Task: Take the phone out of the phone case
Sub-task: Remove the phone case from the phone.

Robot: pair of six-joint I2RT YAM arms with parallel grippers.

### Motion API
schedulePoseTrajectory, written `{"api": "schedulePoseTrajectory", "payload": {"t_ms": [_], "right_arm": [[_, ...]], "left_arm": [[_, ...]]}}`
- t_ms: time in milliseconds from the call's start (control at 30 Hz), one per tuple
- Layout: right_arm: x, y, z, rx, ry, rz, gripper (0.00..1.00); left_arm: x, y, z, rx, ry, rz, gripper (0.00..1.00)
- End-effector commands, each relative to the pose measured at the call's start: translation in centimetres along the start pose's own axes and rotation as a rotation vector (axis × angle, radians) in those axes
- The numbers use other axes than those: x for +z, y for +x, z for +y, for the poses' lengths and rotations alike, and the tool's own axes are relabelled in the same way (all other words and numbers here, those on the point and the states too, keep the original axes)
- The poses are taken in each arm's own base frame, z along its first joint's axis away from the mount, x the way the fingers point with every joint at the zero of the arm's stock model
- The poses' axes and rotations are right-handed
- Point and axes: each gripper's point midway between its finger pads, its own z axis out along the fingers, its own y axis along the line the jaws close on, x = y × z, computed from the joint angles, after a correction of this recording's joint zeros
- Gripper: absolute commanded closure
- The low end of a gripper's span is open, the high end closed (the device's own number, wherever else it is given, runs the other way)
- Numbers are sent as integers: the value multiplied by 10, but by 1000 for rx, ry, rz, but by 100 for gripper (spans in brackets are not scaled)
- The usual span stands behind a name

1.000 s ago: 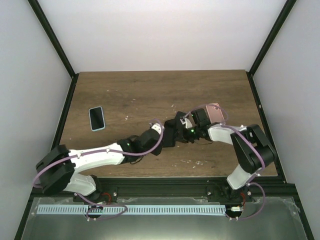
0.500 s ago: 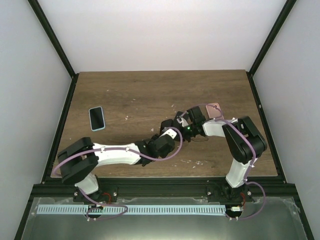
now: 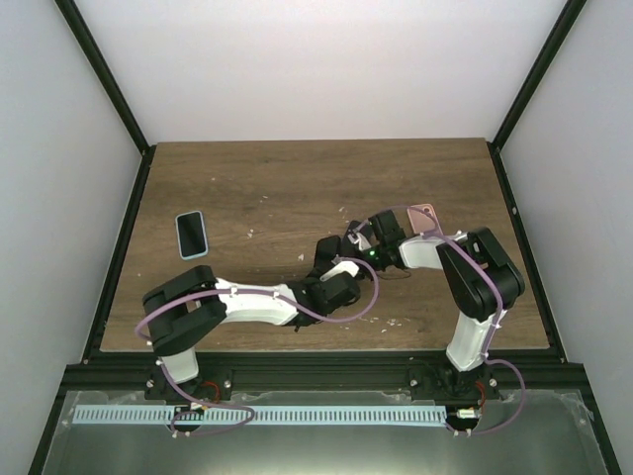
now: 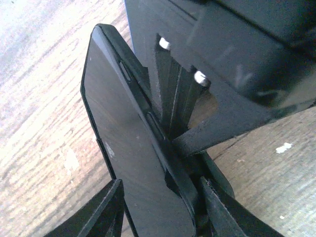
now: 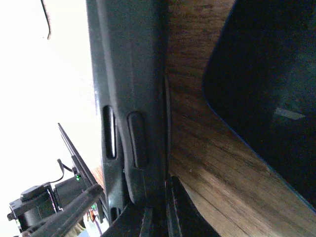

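A black phone (image 4: 128, 148), glass face showing, stands on edge in its dark phone case (image 4: 148, 116) just above the wooden table. My left gripper (image 4: 162, 181) straddles its lower end, one finger on the phone's bare edge and the other against the case's back, closing on it. In the top view my left gripper (image 3: 331, 259) meets my right gripper (image 3: 364, 247) mid-table. Seen from its own wrist, the right gripper (image 5: 160, 197) is shut on the case's buttoned side wall (image 5: 133, 74).
A phone in a light blue case (image 3: 191, 234) lies at the table's left. A pink phone (image 3: 423, 218) lies just behind my right wrist. A dark flat device (image 5: 266, 94) shows on the wood in the right wrist view. Black frame posts border the table.
My left arm has folded, its elbow swinging right and nearer the base. Its jaws have narrowed onto the phone. My right gripper shifted slightly left and has stayed shut.
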Motion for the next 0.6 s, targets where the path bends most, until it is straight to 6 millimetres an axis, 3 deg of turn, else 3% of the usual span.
{"api": "schedulePoseTrajectory", "payload": {"t_ms": [0, 133, 267, 567], "right_arm": [[1, -2, 16, -34, -38, 24, 99], [-1, -5, 18, -50, -30, 17, 99], [-2, -10, 18, -76, -10, -1, 99], [-22, -49, 7, -199, 220, -152, 99]], "left_arm": [[10, 7, 30, 58, -183, 14, 64], [3, 2, 36, 42, -187, -22, 85], [-13, -8, 47, -22, -185, -92, 100], [-57, -22, 74, -234, -157, -179, 100]]}}
